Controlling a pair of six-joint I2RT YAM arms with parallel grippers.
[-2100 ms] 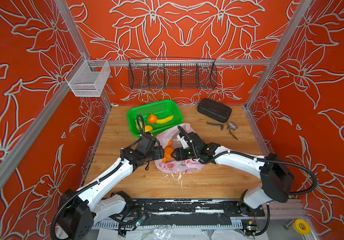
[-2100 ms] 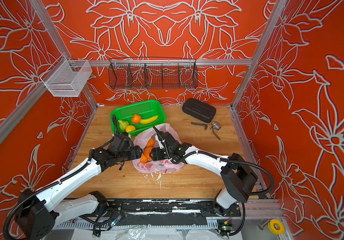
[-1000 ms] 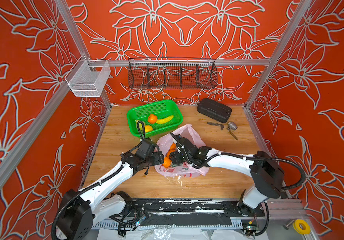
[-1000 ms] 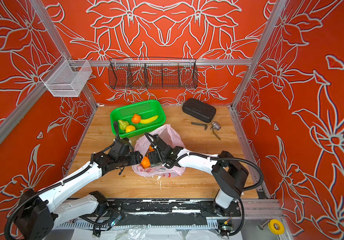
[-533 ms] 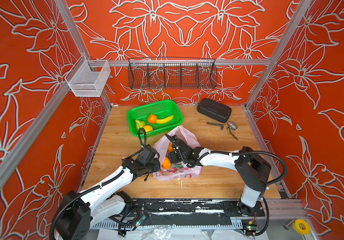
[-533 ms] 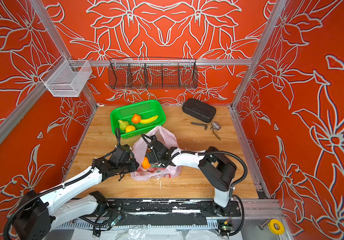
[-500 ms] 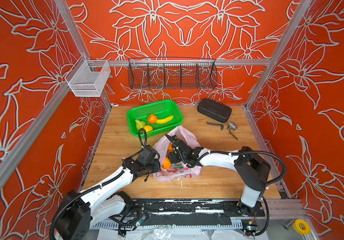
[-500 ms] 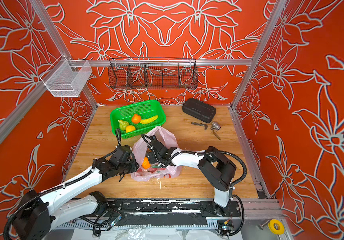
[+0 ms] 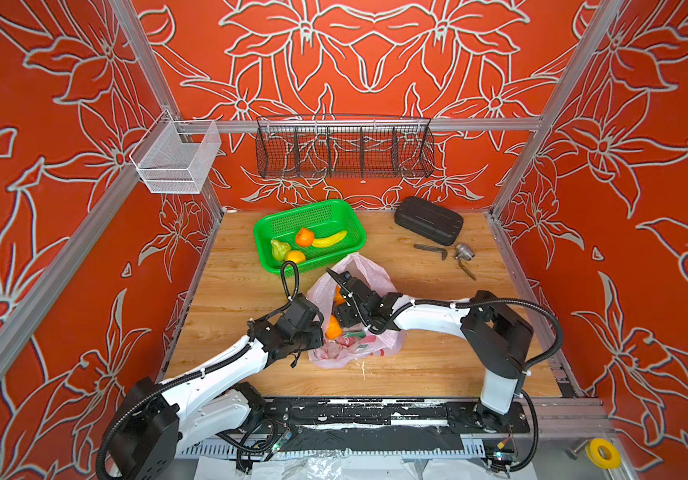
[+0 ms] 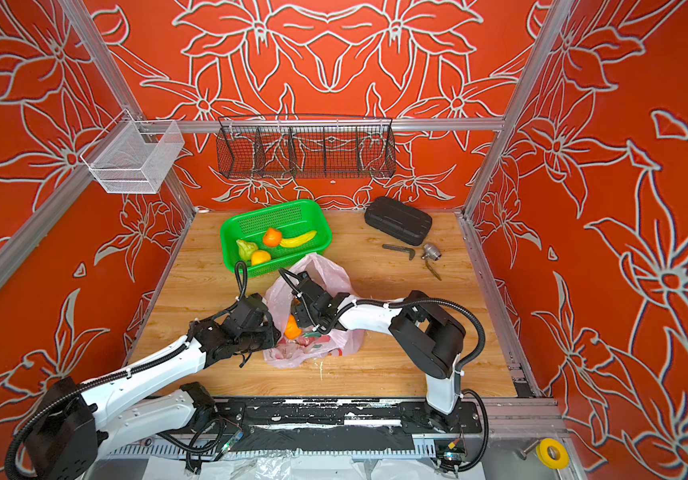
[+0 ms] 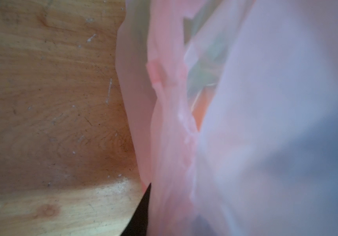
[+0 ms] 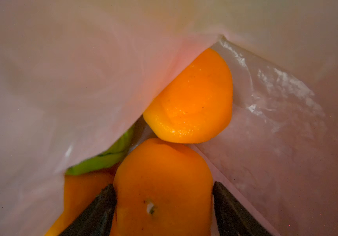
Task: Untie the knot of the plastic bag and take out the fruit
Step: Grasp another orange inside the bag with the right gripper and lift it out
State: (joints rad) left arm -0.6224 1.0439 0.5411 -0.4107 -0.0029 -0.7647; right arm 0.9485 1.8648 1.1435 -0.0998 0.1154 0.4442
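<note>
Bag (image 9: 361, 353) now apparently pinched by left hand (image 9: 317, 332).

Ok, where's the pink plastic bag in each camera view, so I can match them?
In a top view: plastic bag mid-table, just in front of the green basket.
In a top view: plastic bag, between both arms.
Left wrist: blurred pink film close up, beside bare table wood.
Right wrist: pink film all round an orange between the fingers of the right gripper.
Landmark: oranges inside the bag; a blurred patch in left wrist.
</note>
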